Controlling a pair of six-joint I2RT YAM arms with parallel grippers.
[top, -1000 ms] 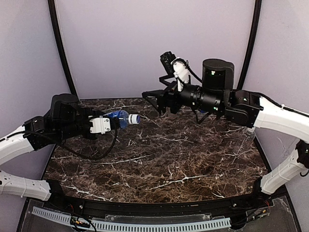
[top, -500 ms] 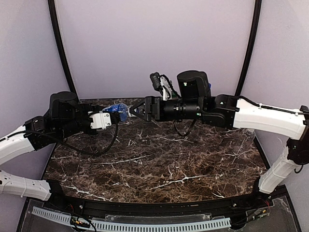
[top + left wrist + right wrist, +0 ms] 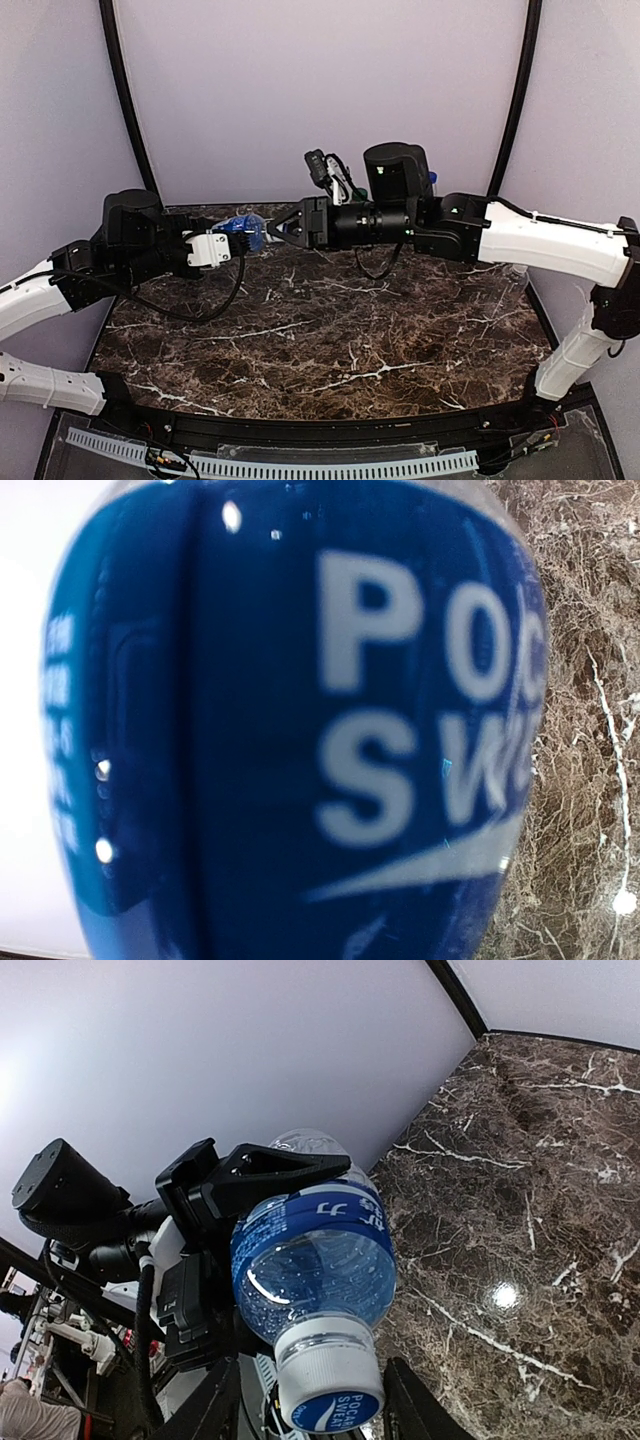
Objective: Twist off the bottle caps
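A clear bottle (image 3: pixel 240 230) with a blue label is held level above the table's back left, with my left gripper (image 3: pixel 232 240) shut on its body. In the left wrist view the label of the bottle (image 3: pixel 300 730) fills the frame and hides the fingers. In the right wrist view the bottle (image 3: pixel 315 1260) points its cap (image 3: pixel 328 1380), white with a blue top, at the camera. My right gripper (image 3: pixel 312 1390) straddles that cap: the right finger is at its side and a narrow gap shows on the left. In the top view the cap (image 3: pixel 268 237) lies between those fingers.
The dark marble table (image 3: pixel 350 330) lies below both arms. The pale back wall stands just behind the bottle, with black frame posts (image 3: pixel 125 100) at either side. A bit of blue (image 3: pixel 432 180) shows behind the right arm.
My right arm has swung left from the middle of the table to the bottle's cap, and its fingers have narrowed around it. The left arm with the bottle has barely moved.
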